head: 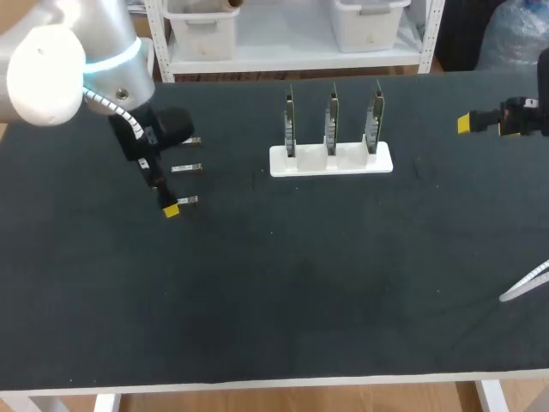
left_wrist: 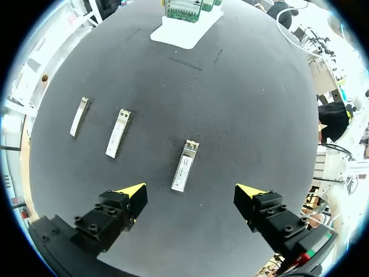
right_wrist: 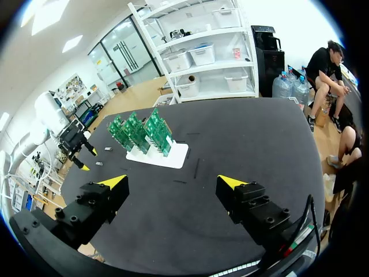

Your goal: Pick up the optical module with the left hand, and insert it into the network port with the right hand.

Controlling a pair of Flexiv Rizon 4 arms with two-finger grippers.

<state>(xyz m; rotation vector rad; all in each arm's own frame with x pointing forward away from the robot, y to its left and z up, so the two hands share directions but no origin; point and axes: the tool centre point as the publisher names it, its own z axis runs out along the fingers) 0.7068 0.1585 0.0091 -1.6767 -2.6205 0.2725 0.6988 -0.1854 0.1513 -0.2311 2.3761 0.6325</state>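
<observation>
Left pincer (left_wrist: 190,196) is wide open and empty, hovering over the nearest optical module (left_wrist: 185,165), which lies flat on the surface (left_wrist: 253,115) just ahead, between its fingers. The module's long axis points roughly toward the board rack (left_wrist: 184,32), so the robot should drop straight down and pinch the long sides mid-length.

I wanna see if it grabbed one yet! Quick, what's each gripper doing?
Left gripper: open, holding nothing; a module lies just ahead of it.
Right gripper: open, holding nothing.
</observation>
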